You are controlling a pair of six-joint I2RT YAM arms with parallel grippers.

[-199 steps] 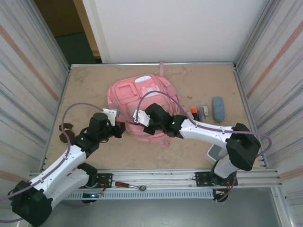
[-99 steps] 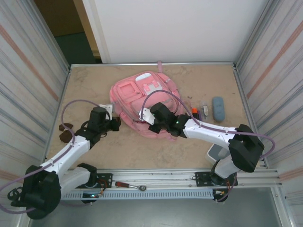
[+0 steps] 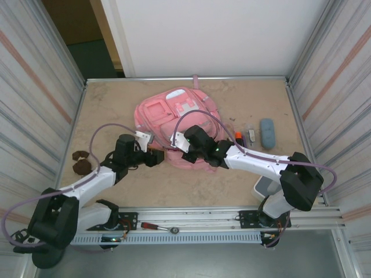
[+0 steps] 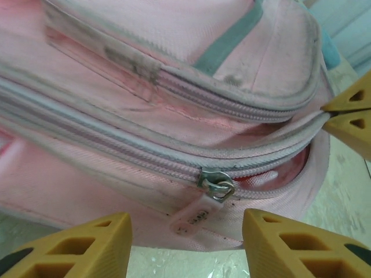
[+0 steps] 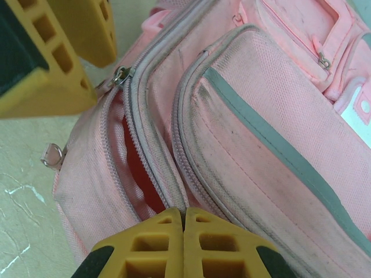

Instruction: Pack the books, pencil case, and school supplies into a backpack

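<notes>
The pink backpack (image 3: 181,119) lies flat in mid-table, its main zip partly undone over a red inside (image 5: 137,168). My right gripper (image 5: 184,215) is shut on the fabric edge beside that zip, at the bag's near side (image 3: 177,145). My left gripper (image 4: 186,231) is open, its yellow fingers (image 4: 87,243) either side of and just below the metal zip slider (image 4: 215,186) with its pink tab, not touching it. An orange-and-black piece (image 3: 238,138) and a short whitish piece (image 3: 251,136) lie to the right of the bag. The books are out of view.
A blue-grey pencil case (image 3: 267,133) lies at the right near the wall. Two dark brown objects (image 3: 81,164) sit at the left edge. A white box (image 3: 262,186) stands by the right arm's base. Corrugated walls close both sides.
My left gripper has swung right to the backpack's near edge, by the zip slider. The bag shifted slightly a second ago; the right gripper has kept its hold.
</notes>
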